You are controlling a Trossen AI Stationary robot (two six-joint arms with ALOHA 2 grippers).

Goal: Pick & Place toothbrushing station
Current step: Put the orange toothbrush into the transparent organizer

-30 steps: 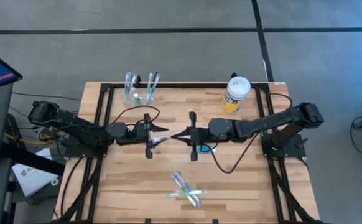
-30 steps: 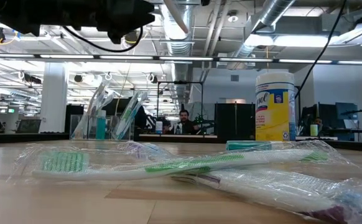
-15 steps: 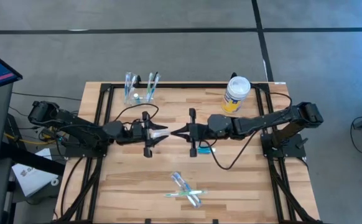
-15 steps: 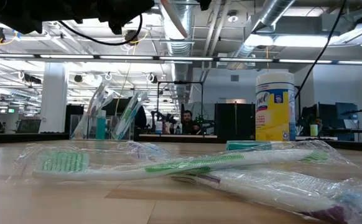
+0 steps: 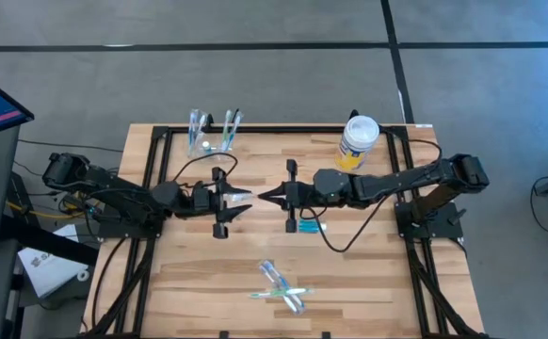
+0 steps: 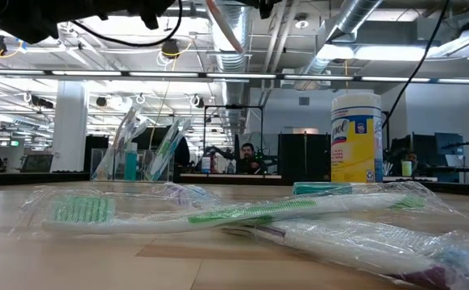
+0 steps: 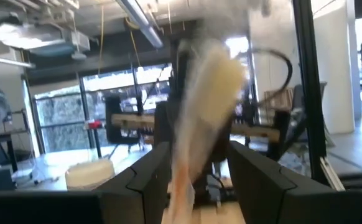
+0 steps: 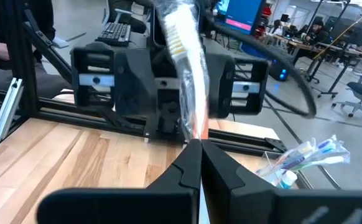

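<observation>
A wrapped white-and-orange toothbrush (image 8: 184, 56) stands steeply tilted above mid-table, between my two grippers, which meet tip to tip. My left gripper (image 5: 246, 198) comes from the table's left and is tipped upward, with the toothbrush (image 7: 206, 93) between its fingers. My right gripper (image 5: 263, 196) comes from the right and is shut on the toothbrush's lower end. The clear cup (image 5: 213, 137) with a bunch of toothbrushes stands at the far left. A teal tube (image 5: 312, 226) lies on the table under my right arm. My left gripper has the wrapped toothbrush's lower half (image 7: 184, 168) between its two fingers, coming from the table's left and slanting upward. The picture is blurred there, so I cannot tell which faces the fingers touch. The toothbrush is clear of the table. My right gripper pinches the toothbrush's orange lower end (image 8: 196, 132) between its two fingertips, coming about level from the table's right. The toothbrush rises from the fingertips, bristle head (image 8: 175, 34) uppermost, in front of my left gripper.
Two more wrapped toothbrushes (image 5: 282, 287) lie near the front edge. A white-lidded jar with a yellow label (image 5: 357, 141) stands at the far right. Black frame rails run along the table's sides. Bare wood lies between these things. A person (image 6: 246, 153) shows in the room behind.
My left gripper has tipped its fingers upward, and the toothbrush between the grippers has shifted a little toward the far edge with it. Neither gripper has opened or shut.
</observation>
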